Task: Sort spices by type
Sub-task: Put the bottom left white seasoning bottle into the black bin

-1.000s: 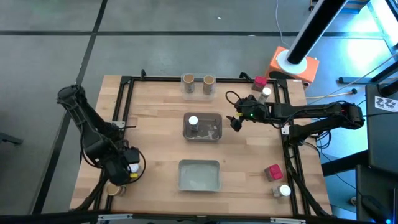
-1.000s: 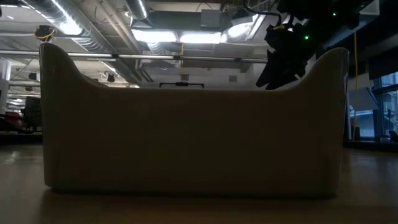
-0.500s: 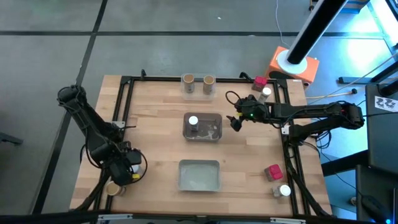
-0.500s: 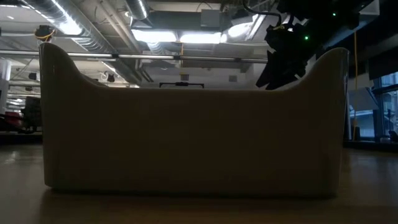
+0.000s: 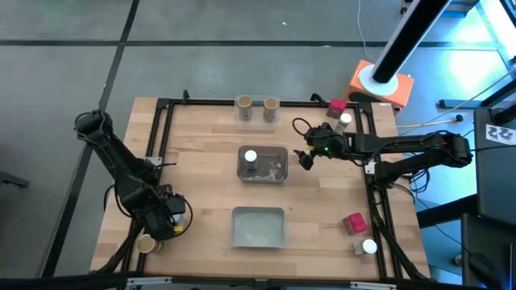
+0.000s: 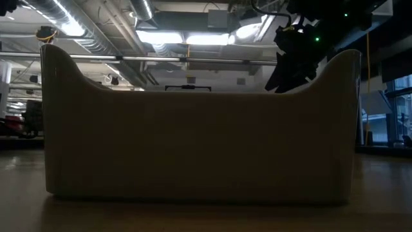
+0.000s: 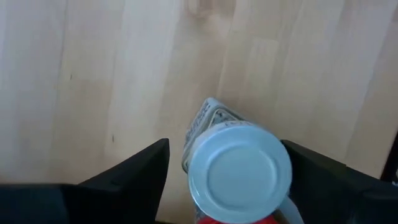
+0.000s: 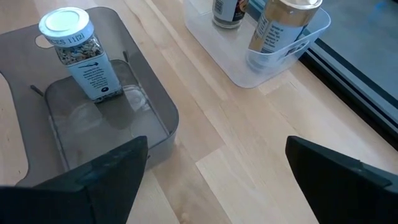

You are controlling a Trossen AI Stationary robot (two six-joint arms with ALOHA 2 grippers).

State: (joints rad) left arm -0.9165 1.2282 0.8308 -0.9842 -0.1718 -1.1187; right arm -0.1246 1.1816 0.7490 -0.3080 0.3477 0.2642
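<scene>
Left gripper (image 7: 224, 186) hangs low over the table (image 5: 201, 173), jaws spread around a white-lidded jar (image 7: 239, 174). Right gripper (image 5: 306, 159) hovers beside the grey tray (image 5: 278, 173), jaws open, empty.

White-lid jar (image 5: 251, 157): upright in the grey tray, label facing out.
White-lid jar (image 7: 239, 173): between the left end effector's (image 7: 224, 186) fingers, lid up.
Tan cylinders (image 5: 243, 105), (image 5: 271, 105): upright, side by side, far counter edge.
Tan cylinder (image 5: 146, 244): near left corner.
Red boxes (image 5: 337, 105), (image 5: 353, 222): right side, far and near.
</scene>
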